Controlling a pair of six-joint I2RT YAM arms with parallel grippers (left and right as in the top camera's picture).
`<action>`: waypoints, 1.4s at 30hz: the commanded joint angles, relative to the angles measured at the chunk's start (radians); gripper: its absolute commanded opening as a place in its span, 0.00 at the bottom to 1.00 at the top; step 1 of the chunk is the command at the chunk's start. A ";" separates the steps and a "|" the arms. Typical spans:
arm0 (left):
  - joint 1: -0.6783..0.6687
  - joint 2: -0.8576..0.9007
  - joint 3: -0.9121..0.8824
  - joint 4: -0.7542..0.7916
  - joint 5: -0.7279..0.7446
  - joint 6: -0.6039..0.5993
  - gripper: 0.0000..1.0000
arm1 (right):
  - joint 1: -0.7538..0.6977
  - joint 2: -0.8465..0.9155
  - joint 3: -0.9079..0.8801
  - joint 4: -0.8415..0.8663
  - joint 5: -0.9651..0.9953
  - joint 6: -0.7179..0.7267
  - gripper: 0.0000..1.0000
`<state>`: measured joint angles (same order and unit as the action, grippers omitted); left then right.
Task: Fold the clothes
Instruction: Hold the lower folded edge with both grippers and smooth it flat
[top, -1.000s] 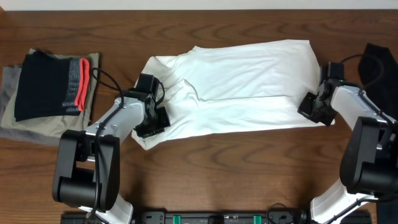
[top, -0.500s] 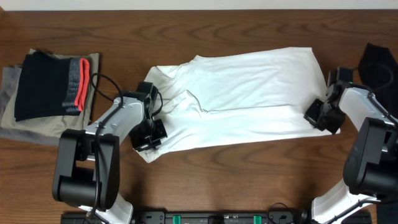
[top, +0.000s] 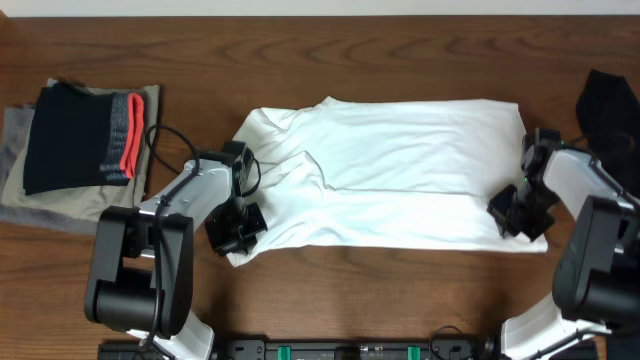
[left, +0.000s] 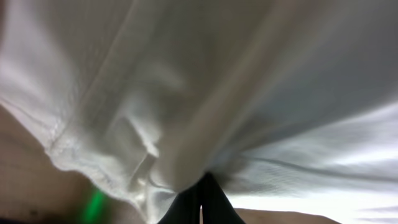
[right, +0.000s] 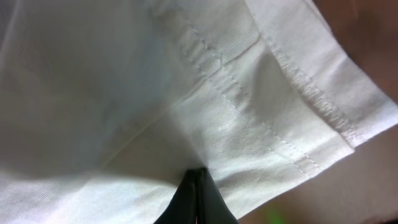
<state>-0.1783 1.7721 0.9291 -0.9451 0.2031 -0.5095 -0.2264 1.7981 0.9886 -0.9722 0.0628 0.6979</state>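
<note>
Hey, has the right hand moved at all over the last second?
Yes. The right hand, shut on the white T-shirt, has drawn back toward the robot's side, ending up farther from the dark cloth lying at the right edge.

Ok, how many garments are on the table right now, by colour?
White: 1, T-shirt
Black: 2, banded garment, right-edge garment
Olive-grey: 2, it seems: olive layer, grey layer
Total: 5
</note>
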 joint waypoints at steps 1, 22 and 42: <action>0.006 0.012 -0.031 -0.029 -0.012 -0.029 0.06 | -0.013 -0.066 -0.097 -0.008 0.009 0.050 0.01; 0.006 -0.261 -0.031 -0.153 -0.117 -0.093 0.06 | -0.074 -0.356 -0.181 -0.050 0.029 -0.032 0.01; 0.006 -0.143 -0.031 0.006 -0.053 -0.021 0.06 | -0.074 -0.354 -0.212 0.038 -0.071 -0.078 0.01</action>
<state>-0.1776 1.6039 0.9062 -0.9367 0.1505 -0.5453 -0.2935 1.4525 0.7929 -0.9409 0.0021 0.6327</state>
